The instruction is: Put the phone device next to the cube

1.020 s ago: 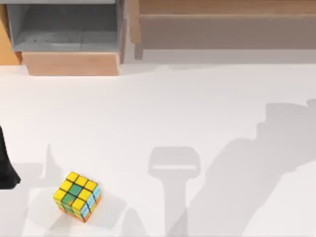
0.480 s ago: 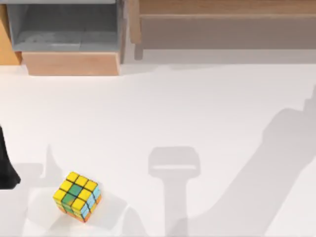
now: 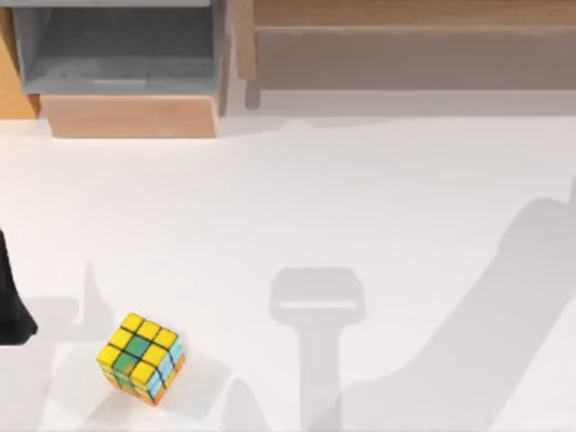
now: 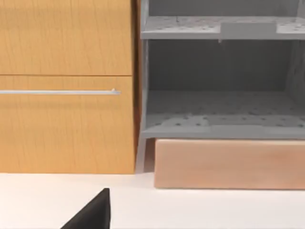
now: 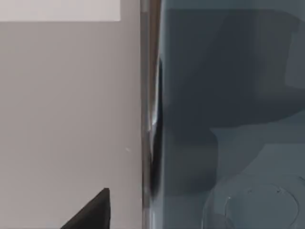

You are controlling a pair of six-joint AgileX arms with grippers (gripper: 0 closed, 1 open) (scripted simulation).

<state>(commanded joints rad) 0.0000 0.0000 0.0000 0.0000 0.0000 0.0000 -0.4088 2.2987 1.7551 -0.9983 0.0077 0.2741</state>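
Near the table's (image 3: 360, 198) lower left sits the cube (image 3: 141, 357) (phone device (image 5: 228, 114) close below right wrist; finger state unclear).

The cube (image 3: 141, 357) sits near the table's front left; the dark glossy phone device (image 5: 228, 119) lies flat.

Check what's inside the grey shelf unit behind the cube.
The shelf unit has bare speckled grey shelves in the left wrist view, nothing on them. From the top view its lower shelf is plainly visible. The cube sits well in front on the table.
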